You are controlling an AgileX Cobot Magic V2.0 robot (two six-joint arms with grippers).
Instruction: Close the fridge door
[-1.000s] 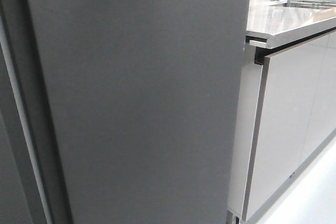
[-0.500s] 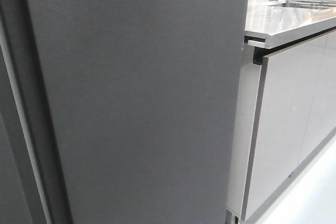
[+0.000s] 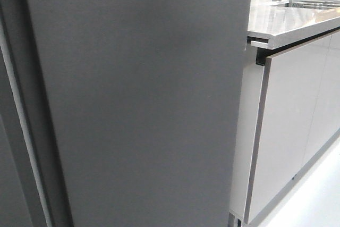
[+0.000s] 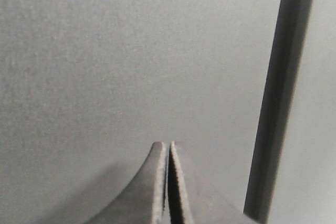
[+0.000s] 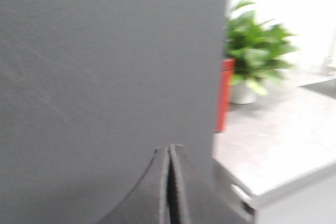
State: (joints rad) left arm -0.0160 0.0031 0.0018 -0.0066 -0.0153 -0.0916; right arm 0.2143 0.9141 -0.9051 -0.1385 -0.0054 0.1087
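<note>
The fridge door (image 3: 138, 99) is a tall matte dark-grey slab that fills most of the front view, with its right edge next to the cabinets. Neither gripper shows in the front view. In the left wrist view my left gripper (image 4: 168, 144) is shut and empty, its tips close to a flat grey panel (image 4: 131, 61) with a dark vertical seam (image 4: 278, 103) beside it. In the right wrist view my right gripper (image 5: 169, 148) is shut and empty, its tips close to the dark-grey door (image 5: 105, 66) near the door's outer edge. I cannot tell whether either touches.
A matching dark-grey panel (image 3: 8, 174) stands left of the door, behind a pale strip. Glossy pale-grey cabinet fronts (image 3: 287, 126) and a stone worktop (image 3: 292, 22) lie to the right. A potted plant (image 5: 254, 59) and a red object (image 5: 224, 95) stand on the worktop (image 5: 278, 135).
The cabinet front and worktop edge have shifted slightly to the left in the front view. The door looks almost the same.
</note>
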